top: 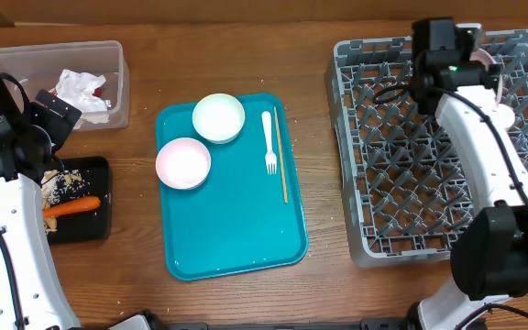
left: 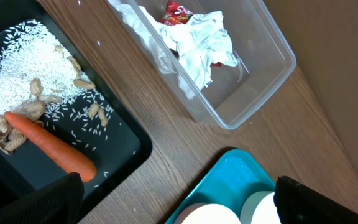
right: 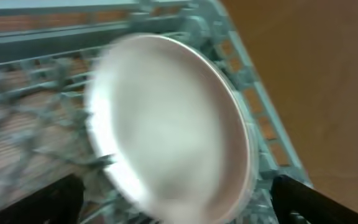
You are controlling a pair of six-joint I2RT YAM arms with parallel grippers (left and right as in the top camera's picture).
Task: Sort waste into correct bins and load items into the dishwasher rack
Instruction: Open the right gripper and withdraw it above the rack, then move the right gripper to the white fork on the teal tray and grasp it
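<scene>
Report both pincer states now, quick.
Left pincer: open, empty.
Right pincer: open, with the blurred pale pink round plate just beyond its fingers, apparently not gripped.

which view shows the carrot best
Left wrist: the carrot lies large and sharp on rice in the black tray. Overhead shows it small in that tray. Right wrist does not show it.

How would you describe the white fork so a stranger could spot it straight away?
Find the teal tray in the middle of the table. Two slim things lie side by side near its right edge; the white plastic fork is the left one. Unlike the longer, brown wooden chopsticks beside it, it has prongs.
</scene>
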